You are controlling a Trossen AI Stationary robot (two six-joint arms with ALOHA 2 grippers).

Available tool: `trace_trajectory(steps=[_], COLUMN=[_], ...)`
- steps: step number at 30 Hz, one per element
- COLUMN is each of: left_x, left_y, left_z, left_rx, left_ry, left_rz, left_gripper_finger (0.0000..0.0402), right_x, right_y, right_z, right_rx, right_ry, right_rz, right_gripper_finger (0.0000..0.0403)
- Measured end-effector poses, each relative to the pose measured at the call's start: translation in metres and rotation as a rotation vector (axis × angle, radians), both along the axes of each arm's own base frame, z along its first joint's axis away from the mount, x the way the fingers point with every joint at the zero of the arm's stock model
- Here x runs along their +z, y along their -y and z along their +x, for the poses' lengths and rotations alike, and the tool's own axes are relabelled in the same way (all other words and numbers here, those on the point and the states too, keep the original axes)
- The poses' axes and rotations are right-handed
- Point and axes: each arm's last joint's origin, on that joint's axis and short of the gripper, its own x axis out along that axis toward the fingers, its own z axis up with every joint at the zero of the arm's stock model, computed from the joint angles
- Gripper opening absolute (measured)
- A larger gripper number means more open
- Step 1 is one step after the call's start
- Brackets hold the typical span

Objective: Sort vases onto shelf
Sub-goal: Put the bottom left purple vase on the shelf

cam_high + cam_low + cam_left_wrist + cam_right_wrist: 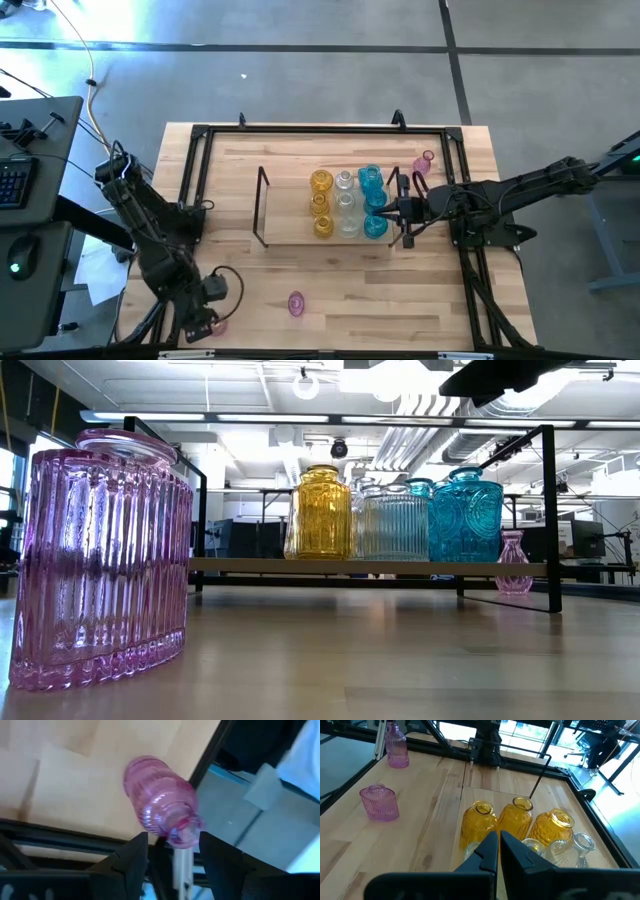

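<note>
The shelf (288, 210) stands mid-table with three yellow vases (321, 203), clear vases (346, 202) and cyan vases (372, 200) in rows on its right half. My left gripper (172, 845) is open at the table's near left corner. Its fingers flank the mouth (181, 827) of a tall pink vase (157, 795), which stands on its base; no touch shows. A squat pink vase (296, 303) stands near the front edge, and a small pink vase (427, 160) stands beyond the shelf's right end. My right gripper (499, 845) hovers shut and empty over that end.
A black metal frame (195, 170) runs around the tabletop, and its near bar (60, 832) lies right beside the tall pink vase. The shelf's left half is bare board. A desk with a keyboard (12, 180) stands left of the table.
</note>
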Motion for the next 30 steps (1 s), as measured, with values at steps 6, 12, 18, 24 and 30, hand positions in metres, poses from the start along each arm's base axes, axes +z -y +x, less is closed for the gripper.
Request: trace_trajectory(steps=[6,12,18,24,30], left_x=[-0.006,-0.016,-0.021,-0.019,-0.011], left_y=[0.005,0.010,0.013,0.009,-0.016], left_z=[-0.004,-0.001,0.000,0.005,0.026], left_rx=[-0.022,-0.098,-0.145,-0.220,-0.231], left_ry=[0.046,0.034,0.031,0.061,0.143], left_rz=[0.071,0.098,0.109,0.104,0.120], left_gripper_finger=[0.0160,0.0147,0.0109,0.0037,0.0018], right_x=[0.000,0.000,0.000,0.000,0.000], right_y=[0.000,0.000,0.000,0.000,0.000], right_z=[0.000,0.000,0.000,0.000,0.000], right_rx=[-0.001,-0.003,-0.003,-0.004,-0.007], right_ry=[-0.001,-0.005,-0.004,-0.004,-0.004], right_rz=[0.003,0.005,0.006,0.006,0.008], right_gripper_finger=[0.0000,0.0000,0.0000,0.0000,0.0000])
